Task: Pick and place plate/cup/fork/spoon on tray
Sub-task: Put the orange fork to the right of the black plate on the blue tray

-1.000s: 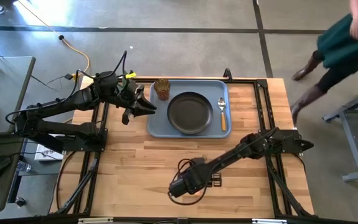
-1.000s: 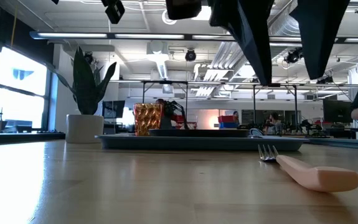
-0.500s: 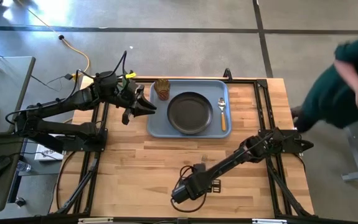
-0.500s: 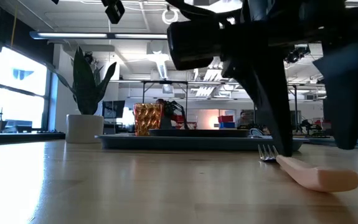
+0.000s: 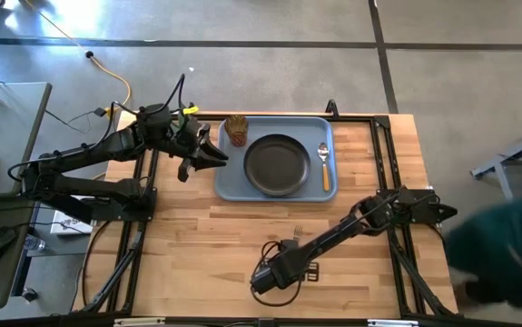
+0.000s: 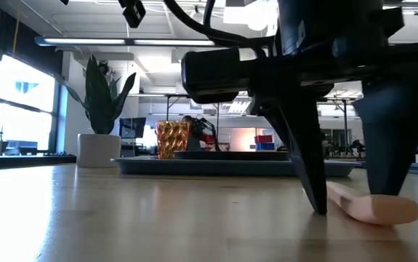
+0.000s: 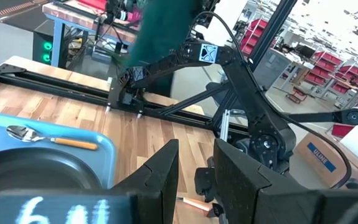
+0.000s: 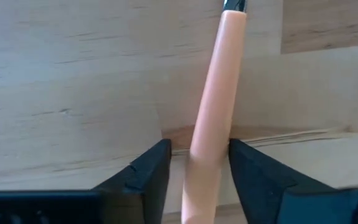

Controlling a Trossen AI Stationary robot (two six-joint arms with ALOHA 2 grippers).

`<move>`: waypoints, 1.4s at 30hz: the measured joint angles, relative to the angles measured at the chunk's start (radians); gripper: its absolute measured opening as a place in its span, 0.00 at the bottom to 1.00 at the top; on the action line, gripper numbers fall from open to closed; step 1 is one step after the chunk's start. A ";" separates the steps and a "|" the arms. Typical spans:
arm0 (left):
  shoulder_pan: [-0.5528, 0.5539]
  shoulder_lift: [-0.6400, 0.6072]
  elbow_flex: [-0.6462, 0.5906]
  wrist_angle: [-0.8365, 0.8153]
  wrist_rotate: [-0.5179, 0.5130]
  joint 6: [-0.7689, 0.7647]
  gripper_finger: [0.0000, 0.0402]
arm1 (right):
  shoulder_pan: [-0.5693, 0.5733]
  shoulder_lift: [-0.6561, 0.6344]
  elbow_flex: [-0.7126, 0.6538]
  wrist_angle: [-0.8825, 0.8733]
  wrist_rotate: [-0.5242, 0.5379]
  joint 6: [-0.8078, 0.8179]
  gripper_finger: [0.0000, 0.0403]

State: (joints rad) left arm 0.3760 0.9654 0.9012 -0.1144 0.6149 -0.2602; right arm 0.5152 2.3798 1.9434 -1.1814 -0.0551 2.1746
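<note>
On the wooden worktop (image 5: pixel 242 227), close to its far edge, lies the blue-grey tray (image 5: pixel 229 182), and it carries three things. The dark plate (image 5: pixel 277 164) sits in the middle of the tray. The amber cup (image 5: pixel 236 129) stands upright in the far left corner of the tray, apart from the plate. The spoon (image 5: pixel 324 168) lies along the right side of the tray, between the plate and the tray rim, with its metal bowl toward the far edge. The fork (image 8: pixel 216 106) is not on the tray: it lies flat on the bare wood near the near edge of the worktop, around the middle of its width. The right gripper (image 5: pixel 290 258) is down at the worktop over the fork, and its two fingers (image 8: pixel 144 174) stand open on both sides of the orange handle; they are very near to it but do not squeeze it. In the low view the fingertips reach the wood beside the handle (image 6: pixel 383 209). The left gripper (image 5: pixel 208 154) hangs just beside the left edge of the tray, near the cup, with its fingers apart and holding nothing. A white pot with a green plant (image 6: pixel 99 138) stands behind the worktop.
</note>
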 joint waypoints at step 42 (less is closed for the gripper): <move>0.000 0.000 0.000 0.000 -0.002 0.002 0.22 | -0.015 0.012 0.152 -0.140 0.164 -0.098 0.10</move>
State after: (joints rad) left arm 0.3761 0.9654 0.9012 -0.1146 0.6131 -0.2581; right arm 0.4997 2.3920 2.0953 -1.3209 0.1084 2.0761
